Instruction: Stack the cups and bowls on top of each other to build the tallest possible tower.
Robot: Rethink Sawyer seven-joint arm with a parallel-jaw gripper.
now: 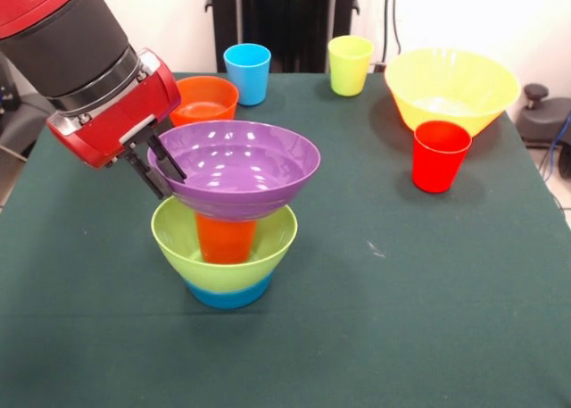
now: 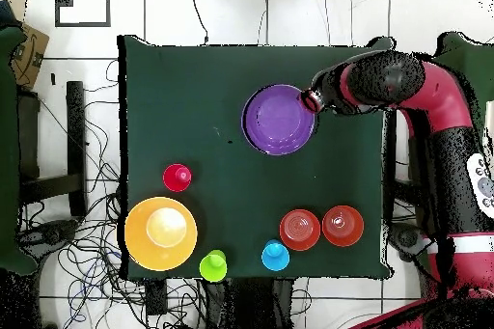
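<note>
Green cloth-covered table (image 1: 428,319), white wall and dark stand behind, cables on the tiled floor around it.

Tower (image 1: 227,212) stands toward one side edge of the table, four pieces so far: small blue bowl (image 1: 227,294) at the bottom, lime green bowl (image 1: 178,234) on it, orange cup (image 1: 226,238) upright inside the green bowl, purple bowl (image 1: 241,167) on top of the cup, looks slightly tilted. Overhead shows only the purple bowl from above.

Gripper (image 1: 159,169) is at the purple bowl's rim, dark fingers (image 1: 169,158) straddling the wall, one inside and one outside, narrowly spread. They appear clamped on the rim, so the bowl reads as held, not yet let go.

Left to stack: two small orange bowls (image 2: 300,230) (image 2: 343,226) side by side near one table edge (front view shows only one clearly), light blue cup (image 1: 247,73), yellow-green cup (image 1: 350,65), red cup (image 1: 440,155), and the big yellow bowl (image 1: 451,88) near a corner, which is empty.

Judgement: under halfway, four of ten pieces up, six loose. The wide purple bowl balanced on a single cup looks shaky; release could tip it.

No brands, labels or readable writing on the cups or bowls.
</note>
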